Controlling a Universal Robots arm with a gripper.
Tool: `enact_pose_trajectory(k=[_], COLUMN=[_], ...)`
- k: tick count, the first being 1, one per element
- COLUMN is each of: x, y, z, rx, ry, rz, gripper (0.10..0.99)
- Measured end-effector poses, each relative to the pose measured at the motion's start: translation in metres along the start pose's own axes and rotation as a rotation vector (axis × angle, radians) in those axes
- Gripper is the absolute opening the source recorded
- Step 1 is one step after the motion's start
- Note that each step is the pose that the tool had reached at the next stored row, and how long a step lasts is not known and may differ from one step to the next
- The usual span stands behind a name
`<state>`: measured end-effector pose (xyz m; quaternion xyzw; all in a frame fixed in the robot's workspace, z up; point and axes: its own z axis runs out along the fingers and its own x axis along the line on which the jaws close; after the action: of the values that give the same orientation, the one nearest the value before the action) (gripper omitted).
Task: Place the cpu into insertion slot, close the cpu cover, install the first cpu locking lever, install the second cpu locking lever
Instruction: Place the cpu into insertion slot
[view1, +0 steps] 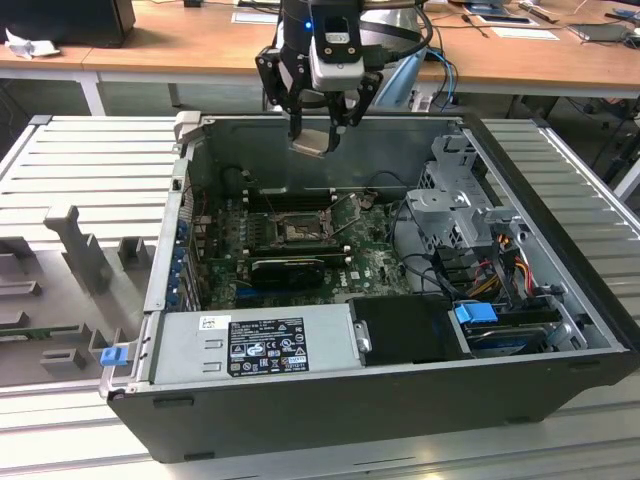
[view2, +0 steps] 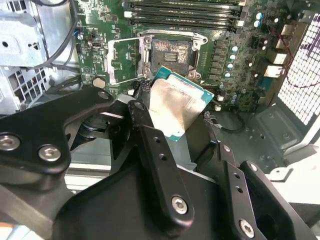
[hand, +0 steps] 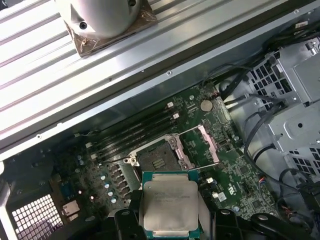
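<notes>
**benchrat:** What's in the shot, biggest stuff first?

**socket_sam:** One ribbed metal table (view1: 90, 150) with one open computer case (view1: 300, 400) lying on its side on it. Inside the case there's one grey power supply (view1: 250, 345) along the near wall. One green motherboard (view1: 370, 262) lies flat on the floor of the case. One metal drive cage (view1: 450, 200) sits toward the exterior view's right.

**benchrat:** And on the board?

**socket_sam:** One black card (view1: 288, 268) is plugged in just beside the socket. The long memory slots (view2: 185, 12) run as a bank on the socket's other side, and it looks like four of them. Then there's one insertion slot (view2: 172, 52), bare, with nothing sitting in it. The one cpu cover (view2: 145, 60) is flipped open and lies right next to the slot.

**benchrat:** Where's the chip, then?

**socket_sam:** There's one cpu (view1: 310, 142), up in the air over the open case and well apart from the slot. In both wrist views it hangs above the socket area, silvery top showing (hand: 169, 202). The one gripper (view1: 318, 128) has its two black fingers (view2: 142, 125) pinching the cpu by opposite edges.
</notes>
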<state>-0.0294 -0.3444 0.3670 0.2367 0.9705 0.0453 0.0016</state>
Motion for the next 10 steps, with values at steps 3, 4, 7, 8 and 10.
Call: enact_pose_trajectory(k=[3,4,7,8,10], x=[0.0,0.0,0.0,0.0,0.0], y=[0.0,0.0,0.0,0.0,0.0], z=[0.0002,0.0002,0.0003,0.0004,0.0004], rx=[-0.001,-0.001,-0.002,-0.002,-0.002], ry=[-0.0036,-0.0047,-0.0076,-0.0087,-0.0102], rz=[0.04,0.053,0.086,0.098,0.114], gripper=[0.525,0.525,0.525,0.525,0.525])
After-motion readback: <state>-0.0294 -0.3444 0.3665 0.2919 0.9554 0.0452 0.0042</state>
